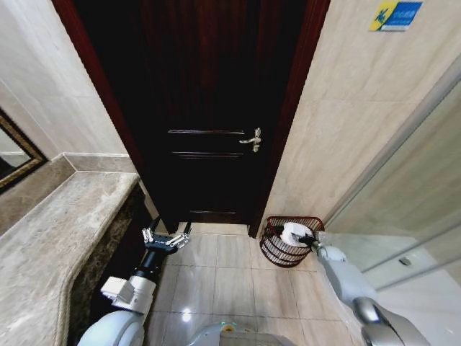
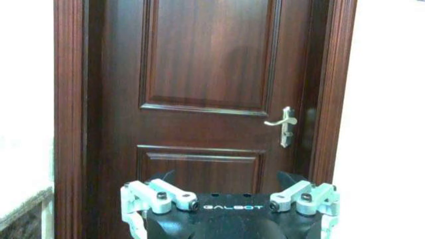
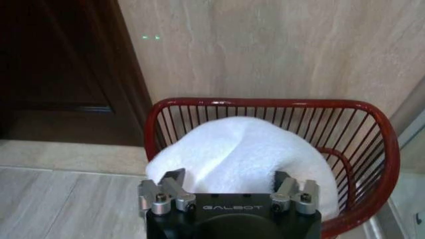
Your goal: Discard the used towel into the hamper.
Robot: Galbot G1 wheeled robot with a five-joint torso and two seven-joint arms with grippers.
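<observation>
Pale beige tiles [image 1: 216, 277] cover the floor of a narrow bathroom, with marbled stone walls [image 1: 346, 122] of a like tone and a dark wooden door [image 1: 209, 108] closing the far end at twelve o'clock; its silver lever handle [image 1: 252, 139] sits on the right side. A veined stone counter [image 1: 57, 238] runs along at nine o'clock, and a glass panel [image 1: 410, 216] slants down at three o'clock.

At about four o'clock from the door's foot, against the wall, stands the hamper [image 1: 275, 249], a round reddish-brown wire basket with thin upright bars and a thicker rim. The towel [image 3: 239, 149], white and soft, is bunched in a rounded heap over the hamper's opening.

The right gripper [image 3: 229, 186] is at the hamper's near rim, its jaws opening to let go of the towel. The left gripper [image 1: 166, 236] hangs low at seven o'clock, pointed at the door, jaws spread apart and holding nothing.
</observation>
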